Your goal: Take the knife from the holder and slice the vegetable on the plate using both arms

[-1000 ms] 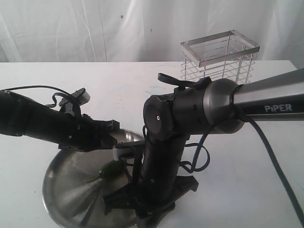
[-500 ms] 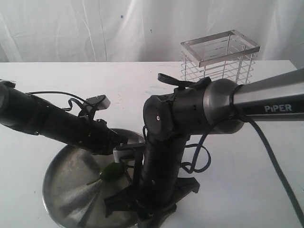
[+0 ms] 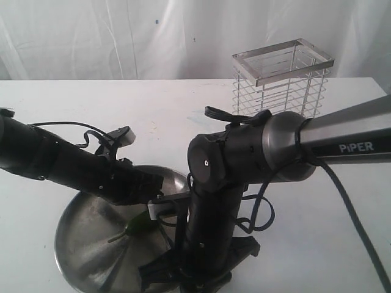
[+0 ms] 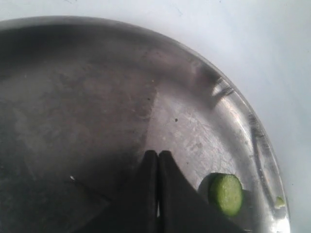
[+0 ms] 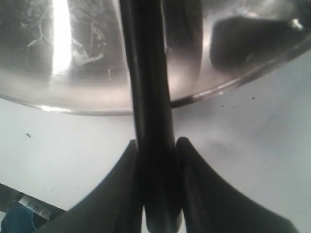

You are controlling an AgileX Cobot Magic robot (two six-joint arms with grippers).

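Note:
The steel plate [image 3: 79, 244] lies at the front left of the white table. On it rests the green chilli [image 3: 138, 225], just under my left gripper [image 3: 156, 183]. In the left wrist view the left gripper [image 4: 158, 154] is shut with nothing between its fingers, hovering over the plate [image 4: 97, 97]; a cut green slice [image 4: 226, 194] lies beside it near the rim. My right gripper [image 5: 155, 143] is shut on the black knife [image 5: 148, 73], which reaches over the plate's rim [image 5: 97, 109]. The wire holder [image 3: 281, 79] stands at the back right.
The thick PiPER arm [image 3: 342, 143] crosses from the right, and its wrist [image 3: 211, 232] drops at the plate's right edge with a looping cable [image 3: 259, 213]. A tiny green scrap [image 4: 279, 201] lies on the plate's rim. White cloth hangs behind the table.
The left arm has swung lower over the plate and turned its wrist. The chilli has shifted slightly toward the front left. The right arm has settled a little lower and rightward.

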